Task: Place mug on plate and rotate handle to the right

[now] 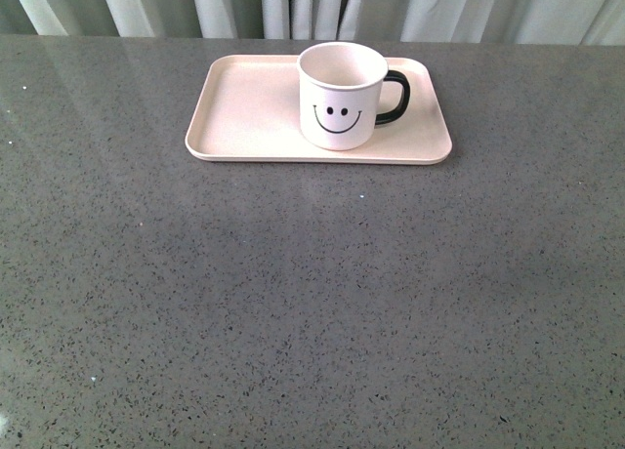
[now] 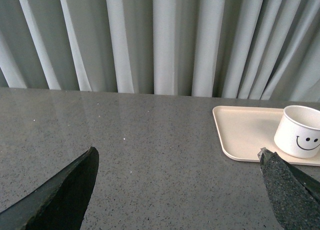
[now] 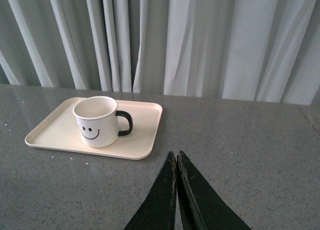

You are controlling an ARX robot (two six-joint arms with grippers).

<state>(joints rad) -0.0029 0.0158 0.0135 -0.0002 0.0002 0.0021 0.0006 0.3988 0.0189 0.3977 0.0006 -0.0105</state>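
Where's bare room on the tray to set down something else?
The pale pink rectangular tray is bare left of the white smiley-face ceramic mug. Right of the mug, its black loop handle crowds the narrow strip to the rim.

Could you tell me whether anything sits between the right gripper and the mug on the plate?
Nothing visible does. In the right wrist view only bare grey countertop and the plate's rim lie between the shut right gripper and the mug, whose handle points right.
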